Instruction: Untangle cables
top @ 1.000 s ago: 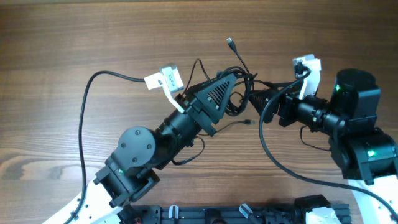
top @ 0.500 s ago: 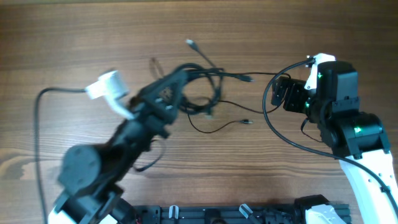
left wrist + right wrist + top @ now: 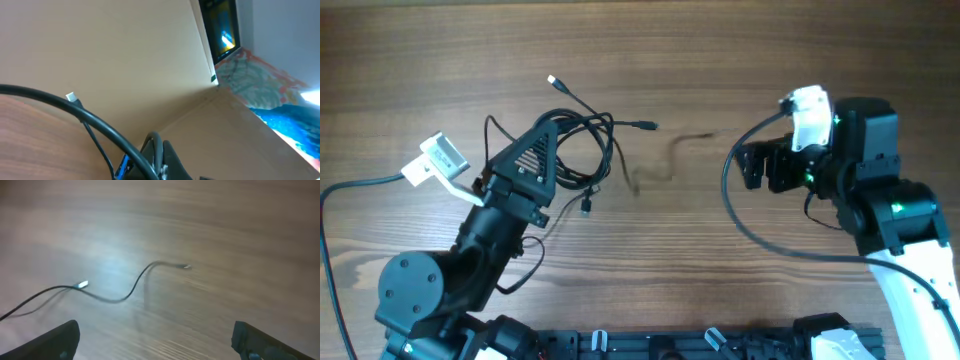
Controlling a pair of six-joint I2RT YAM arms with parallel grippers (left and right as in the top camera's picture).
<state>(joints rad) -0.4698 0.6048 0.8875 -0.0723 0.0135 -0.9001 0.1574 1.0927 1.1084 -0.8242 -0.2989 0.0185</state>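
The cables (image 3: 582, 140) are a tangle of thin black wires at the table's left middle. Plug ends stick out at the top (image 3: 552, 78), right (image 3: 649, 126) and bottom (image 3: 586, 207). My left gripper (image 3: 557, 122) is shut on the tangle. In the left wrist view its fingers (image 3: 161, 145) are pressed together, with a black cable (image 3: 90, 119) crossing in front and a white plug tip (image 3: 71, 97) beyond. One blurred strand (image 3: 670, 165) trails to the right. My right gripper (image 3: 748, 168) stands open and empty, right of that strand. The right wrist view shows a thin wire (image 3: 125, 296) lying ahead of the wide-apart fingers (image 3: 55, 340).
The thick black arm cable (image 3: 750, 235) loops in front of the right arm, and another (image 3: 360, 184) runs off to the left edge. A black rail (image 3: 720, 345) lines the table's front edge. Bare wood lies between the two grippers.
The left arm swung left, dragging the tangle with it. The right gripper opened slightly wider and pulled back to the right; a strand is still sliding left.
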